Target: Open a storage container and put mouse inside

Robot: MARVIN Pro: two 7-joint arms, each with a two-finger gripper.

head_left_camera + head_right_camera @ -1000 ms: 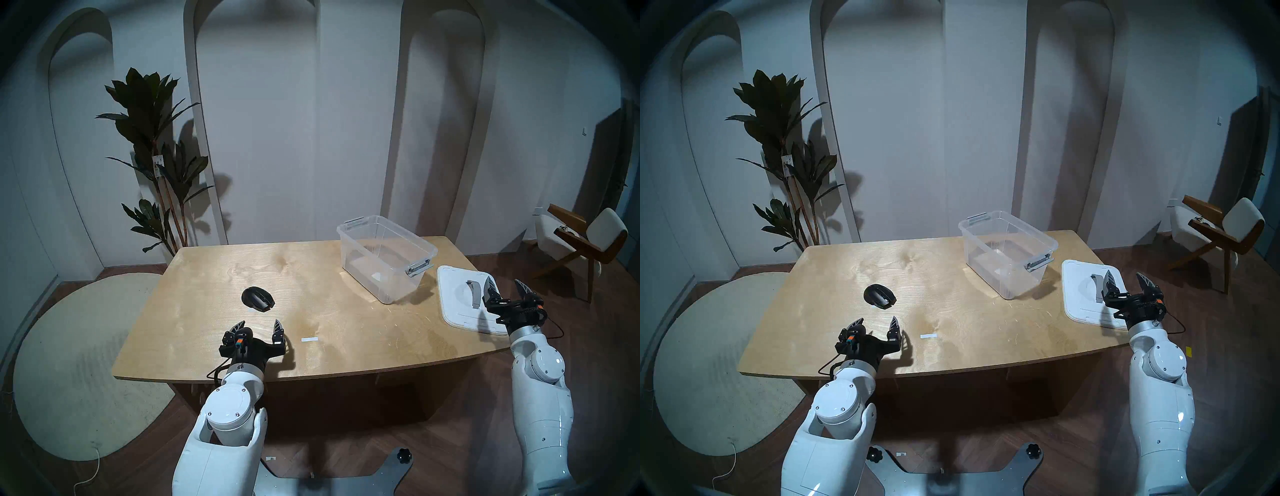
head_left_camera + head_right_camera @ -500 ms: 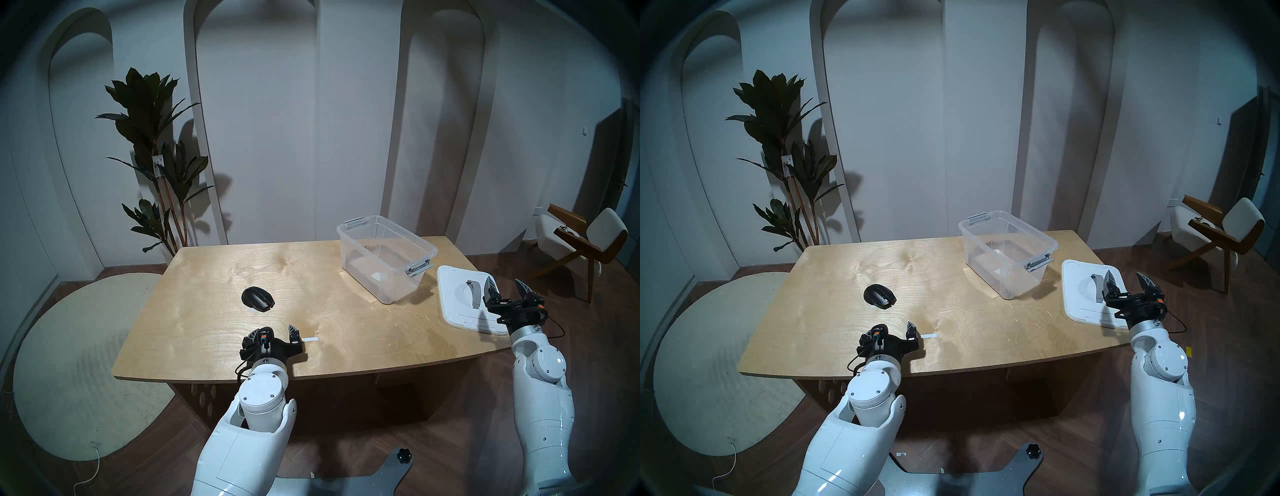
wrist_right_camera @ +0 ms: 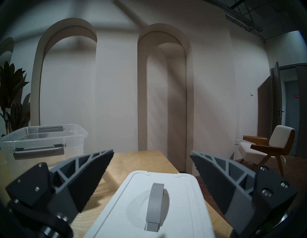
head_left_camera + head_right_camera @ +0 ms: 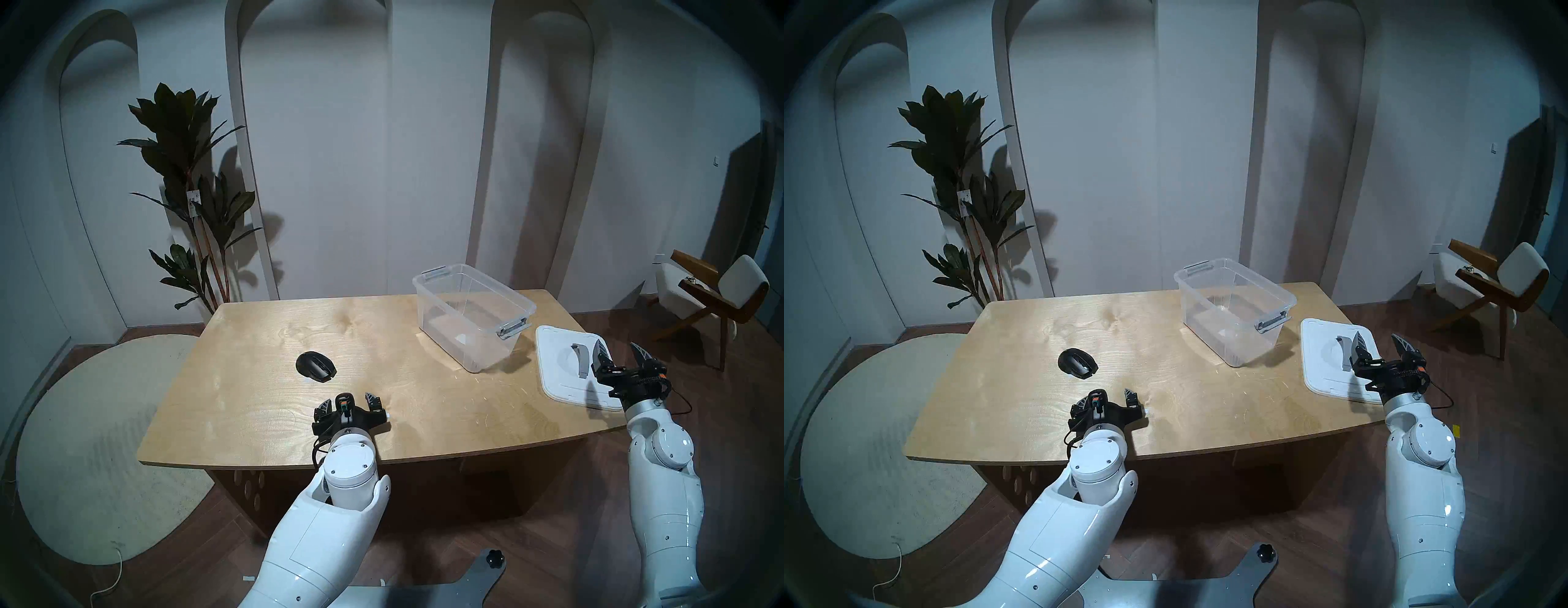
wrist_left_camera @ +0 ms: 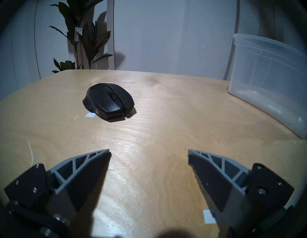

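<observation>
The clear storage container (image 4: 473,316) stands open at the table's back right, with grey latches; it also shows in the left wrist view (image 5: 269,79) and right wrist view (image 3: 41,141). Its white lid (image 4: 564,373) with a grey arched handle (image 4: 582,358) lies flat at the table's right edge (image 3: 154,207). The black mouse (image 4: 316,366) sits on the table, left of centre (image 5: 108,100). My left gripper (image 4: 350,401) is open and empty, near the front edge, nearer than the mouse and a little to its right (image 5: 148,152). My right gripper (image 4: 619,348) is open and empty over the lid's near right part (image 3: 152,153).
The wooden table (image 4: 254,403) has a small white tape strip under my left gripper (image 5: 209,216) and another by the mouse (image 5: 89,114). A potted plant (image 4: 191,191) stands behind the table's left corner. A chair (image 4: 712,293) stands at the right. A round rug (image 4: 97,446) lies at the left.
My left arm has swung to the right along the table's front, and its gripper now stands over the white tape strip. The right arm, mouse, container and lid have not moved.
</observation>
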